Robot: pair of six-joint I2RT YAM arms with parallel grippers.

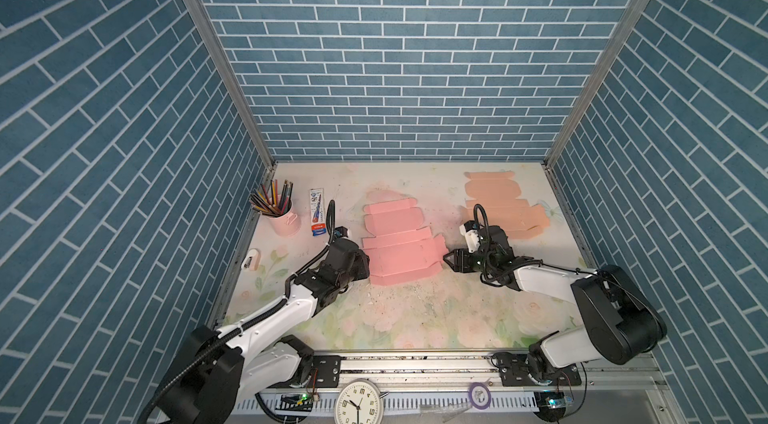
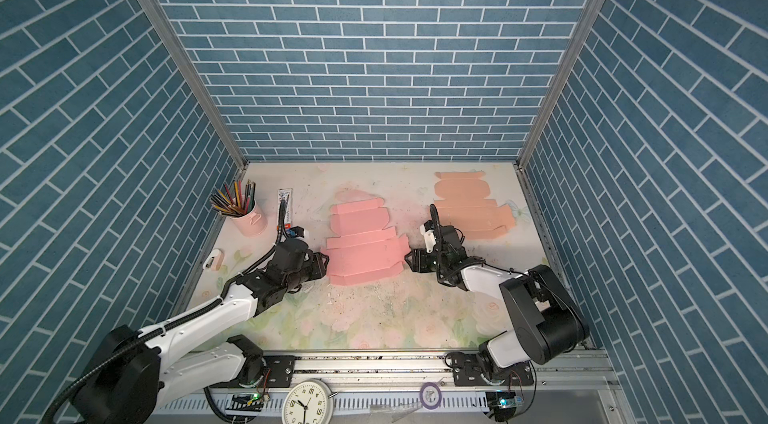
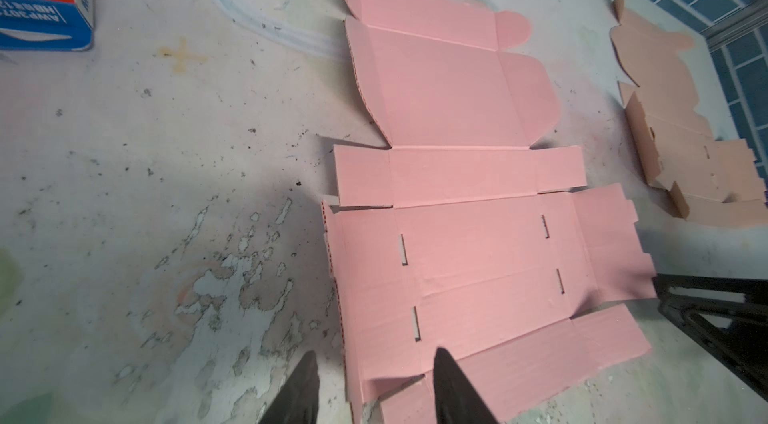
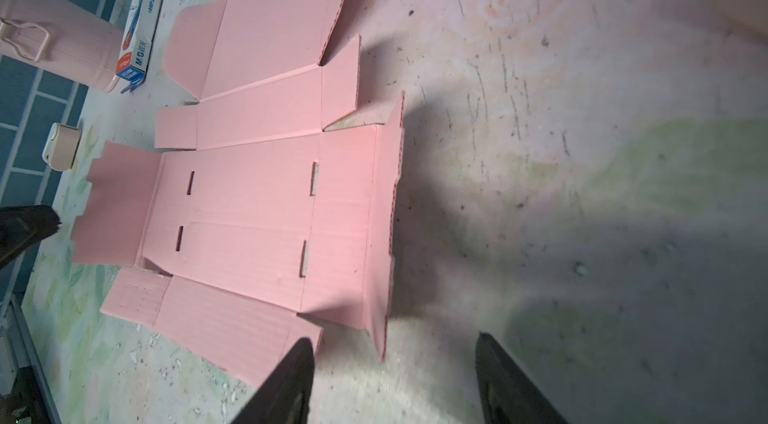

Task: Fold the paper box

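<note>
Pink flat corrugated-card box blank [image 1: 399,243]: laid unfolded at centre of floral-print table mat [image 1: 415,318], side flaps seen partly raised. Left gripper [image 3: 376,353]: jaws parted, set astride the blank's left edge, nothing clamped; right gripper [image 4: 394,338]: jaws spread wide, placed just off the raised right flap, nothing held. Also noted: peach flat card blank [image 1: 498,205] at rear right, well apart; pink metal cup of colour pencils [image 1: 286,220] & blue-white pencil carton [image 1: 317,212] at rear left.
</note>
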